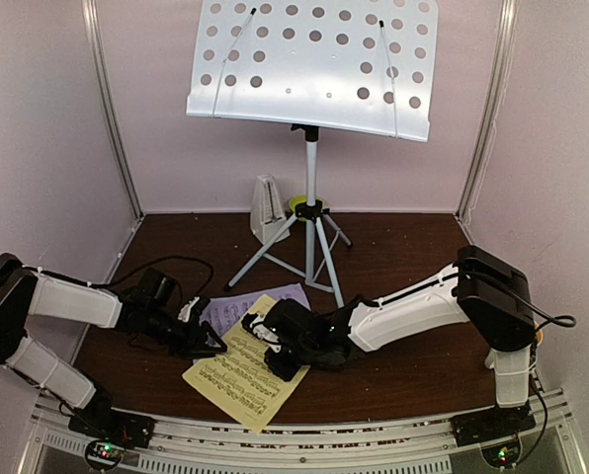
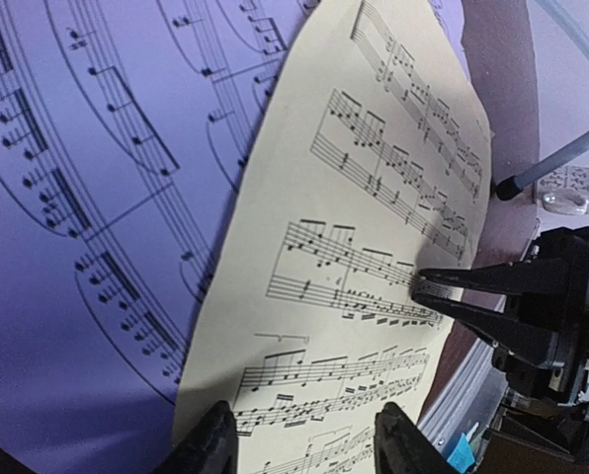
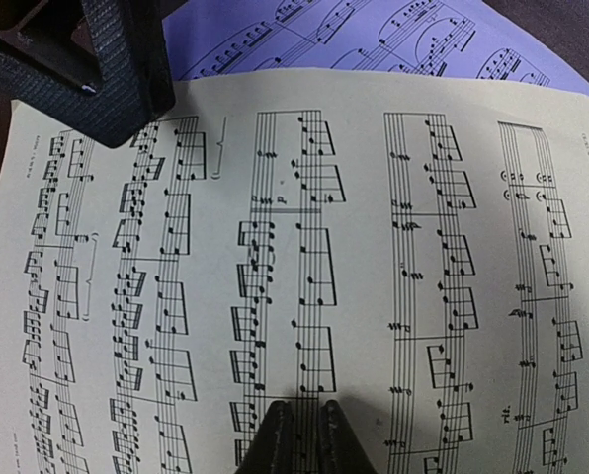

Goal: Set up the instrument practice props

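The table (image 1: 403,247) is dark brown wood, closed in on the left, right and far sides by pale pink walls (image 1: 38,148), with metal rails (image 1: 112,109) running up the two far corners and a ribbed metal strip (image 1: 304,449) along the near edge where the arms are bolted. At the far centre stands the music stand (image 1: 314,59), its white perforated desk tilted above a grey tripod (image 1: 309,247) whose legs splay on the wood. The white pyramid metronome (image 1: 267,209) sits just left of the tripod, close to the far wall, and a bit of a green bowl (image 1: 296,204) shows behind the pole. Near the centre of the table the yellow sheet (image 1: 240,380) lies skewed, one corner toward the near edge, overlapping the lilac sheet (image 1: 230,311), which lies flat on the wood just beyond it. The left gripper (image 1: 208,341) is low at the yellow sheet's left edge, its fingers spread apart with the paper under them. The right gripper (image 3: 302,410) reaches in from the right, its fingers drawn almost together on the opposite edge of the yellow sheet, not yet pinching it. In the left wrist view that side of the page curves up off the table.
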Controlling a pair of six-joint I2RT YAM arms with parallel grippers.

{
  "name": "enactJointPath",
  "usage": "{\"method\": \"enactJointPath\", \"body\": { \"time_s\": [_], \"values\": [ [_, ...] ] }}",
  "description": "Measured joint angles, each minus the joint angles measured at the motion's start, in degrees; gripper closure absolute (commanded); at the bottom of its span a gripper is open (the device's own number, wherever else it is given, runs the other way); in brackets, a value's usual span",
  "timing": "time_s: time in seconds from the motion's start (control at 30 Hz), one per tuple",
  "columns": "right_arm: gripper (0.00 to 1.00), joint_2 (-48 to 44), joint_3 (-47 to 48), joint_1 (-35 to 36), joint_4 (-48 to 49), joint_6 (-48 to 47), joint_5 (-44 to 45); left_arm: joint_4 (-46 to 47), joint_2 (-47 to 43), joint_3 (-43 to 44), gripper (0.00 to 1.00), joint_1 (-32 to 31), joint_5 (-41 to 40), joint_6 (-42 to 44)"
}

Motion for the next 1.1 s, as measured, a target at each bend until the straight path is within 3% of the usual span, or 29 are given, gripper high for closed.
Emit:
{"method": "enactJointPath", "body": {
  "time_s": [0.23,0.4,0.6,0.97,1.1],
  "values": [
    [0.9,0.0,0.0,0.0,-0.1,-0.1,0.1,-3.5,-4.4,-1.3,0.45,1.0,-3.7,-0.3],
    [0.92,0.0,0.0,0.0,-0.2,-0.1,0.5,-6.0,-9.0,-4.4,0.46,5.0,-3.7,-1.6],
    [0.93,0.0,0.0,0.0,-0.2,-0.1,1.0,-8.7,-11.7,-5.5,0.49,5.0,-3.2,-2.2],
    [0.94,0.0,0.0,0.1,-0.4,-0.1,1.3,0.0,-6.3,-6.6,0.55,2.3,2.9,-5.2],
    [0.94,0.0,0.1,0.1,-0.4,-0.1,1.3,2.4,-6.2,-7.0,0.43,2.3,3.5,-5.9]
  ]
}}
